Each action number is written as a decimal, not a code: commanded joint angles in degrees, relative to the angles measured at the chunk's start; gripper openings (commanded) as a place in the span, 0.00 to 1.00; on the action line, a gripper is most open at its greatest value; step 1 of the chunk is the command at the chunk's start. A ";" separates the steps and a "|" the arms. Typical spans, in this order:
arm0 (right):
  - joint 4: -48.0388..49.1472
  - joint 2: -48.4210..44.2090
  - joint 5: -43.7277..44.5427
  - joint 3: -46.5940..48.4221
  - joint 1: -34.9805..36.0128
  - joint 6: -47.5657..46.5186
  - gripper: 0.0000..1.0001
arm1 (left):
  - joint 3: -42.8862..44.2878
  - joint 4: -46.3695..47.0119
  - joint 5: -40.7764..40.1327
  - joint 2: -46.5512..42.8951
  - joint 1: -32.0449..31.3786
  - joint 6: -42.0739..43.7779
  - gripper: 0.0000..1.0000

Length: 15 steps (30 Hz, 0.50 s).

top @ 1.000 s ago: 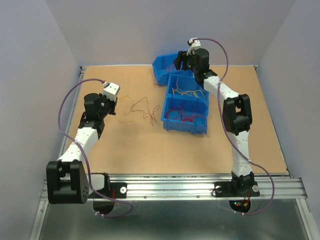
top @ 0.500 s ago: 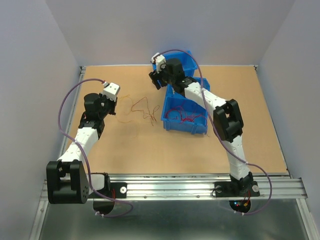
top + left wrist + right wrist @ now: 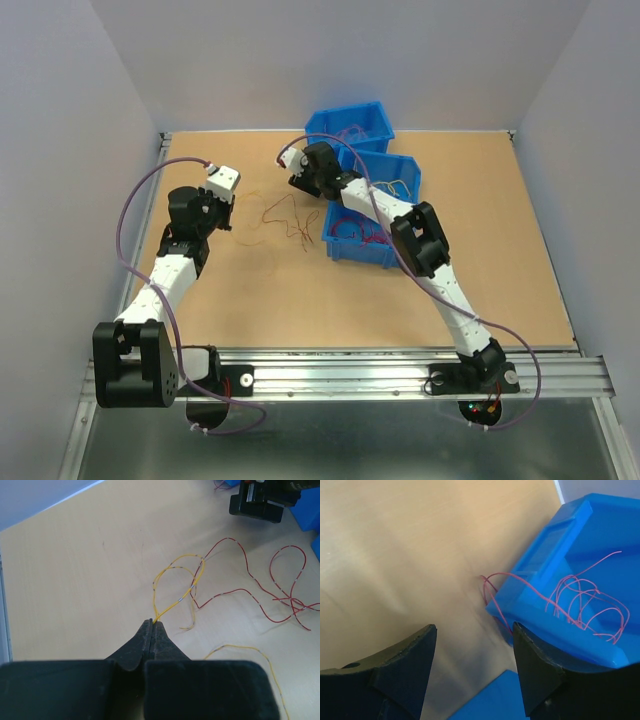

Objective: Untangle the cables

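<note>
- Your left gripper (image 3: 152, 626) is pinched shut on a yellow cable (image 3: 176, 569).
- Your right gripper (image 3: 473, 628) is open and empty, beside a blue bin (image 3: 570, 530) holding red cables (image 3: 580, 600).

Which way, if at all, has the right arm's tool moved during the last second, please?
Yes. In the top view the right tool swung left and nearer, from above the far blue plastic bin to just left of the bins.
</note>
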 commanded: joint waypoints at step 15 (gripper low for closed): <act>6.21 4.81 11.10 10.64 0.64 -10.67 0.01 | 2.38 1.13 0.75 -0.33 0.55 0.56 0.00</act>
